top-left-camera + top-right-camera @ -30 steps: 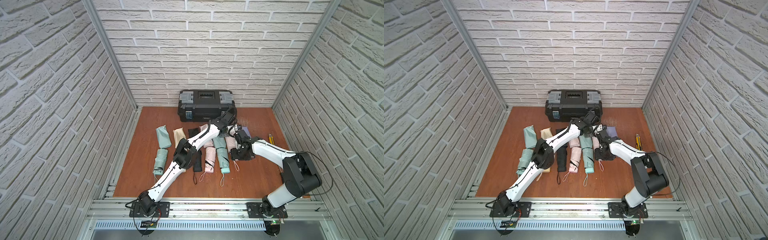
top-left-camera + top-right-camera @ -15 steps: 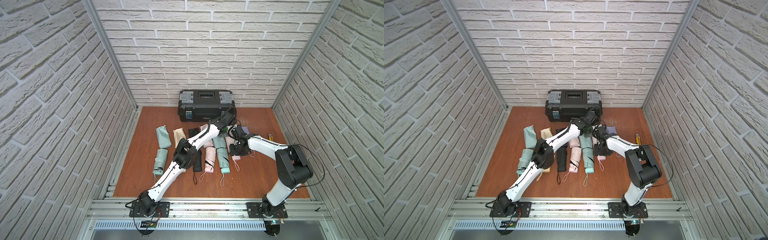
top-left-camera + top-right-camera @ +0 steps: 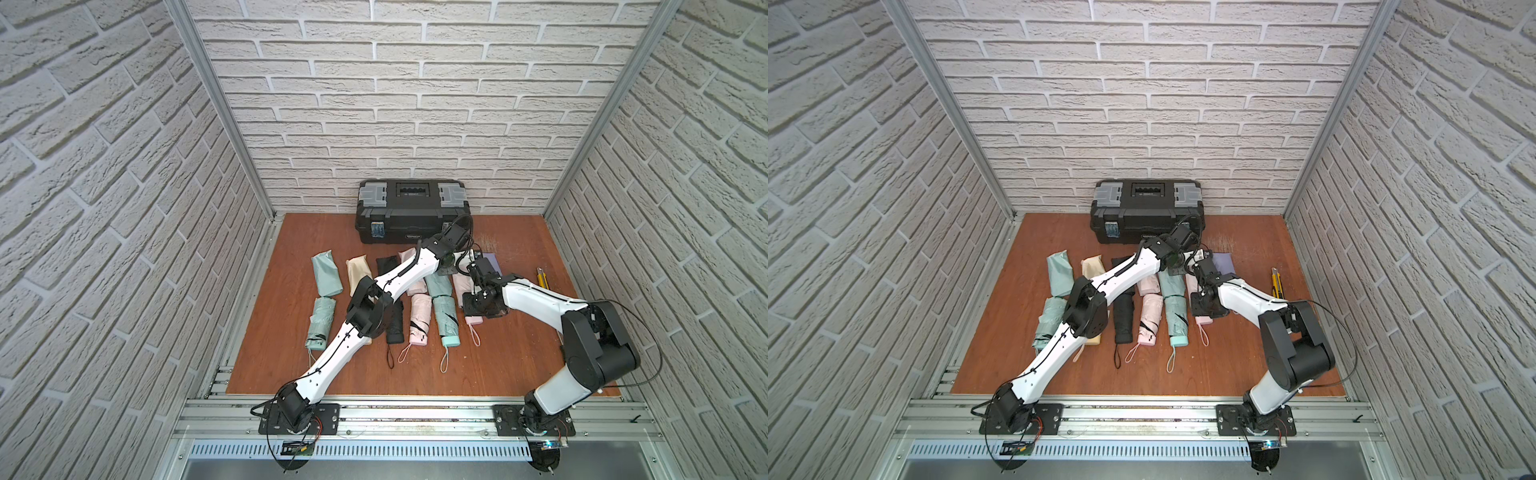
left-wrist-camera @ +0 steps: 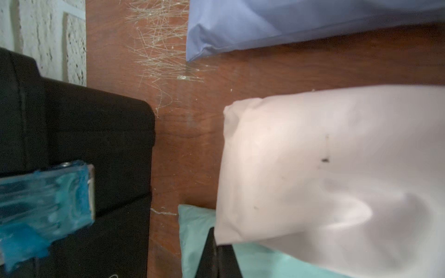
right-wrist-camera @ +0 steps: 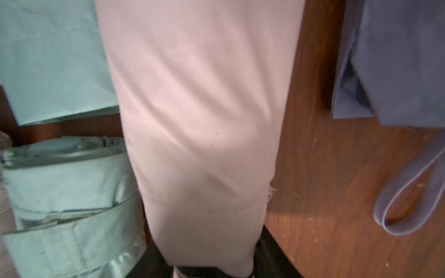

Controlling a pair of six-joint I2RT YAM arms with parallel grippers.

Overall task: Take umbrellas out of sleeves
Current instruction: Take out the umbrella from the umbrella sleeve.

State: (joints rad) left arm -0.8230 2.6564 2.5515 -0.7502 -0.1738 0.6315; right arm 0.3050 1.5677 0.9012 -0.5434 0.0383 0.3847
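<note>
A pink umbrella [image 3: 473, 320] lies in its pink sleeve [image 5: 199, 120] at the right of the row, handle and loop sticking out the near end. My right gripper [image 3: 473, 308] is shut on its body near the handle, a black finger [image 5: 271, 245] pressed to each side. My left gripper [image 3: 455, 266] is shut on the pink sleeve's [image 4: 325, 168] far corner, its fingertips [image 4: 218, 252] together under the fabric. Other umbrellas, mint [image 3: 446, 316], pink [image 3: 419, 320] and black [image 3: 395, 324], lie bare beside it. A lavender sleeve [image 3: 492, 262] lies just right.
A black toolbox [image 3: 411, 212] stands against the back wall, close behind my left wrist. Mint [image 3: 326, 272] and cream [image 3: 357, 270] sleeves lie at the left. A yellow utility knife [image 3: 542, 278] lies at the right. A lavender wrist loop [image 5: 409, 192] rests on the board beside the pink sleeve.
My right gripper's jaws have narrowed around the pink umbrella, and the right arm's elbow has shifted a little. The left arm has stayed where it was.
</note>
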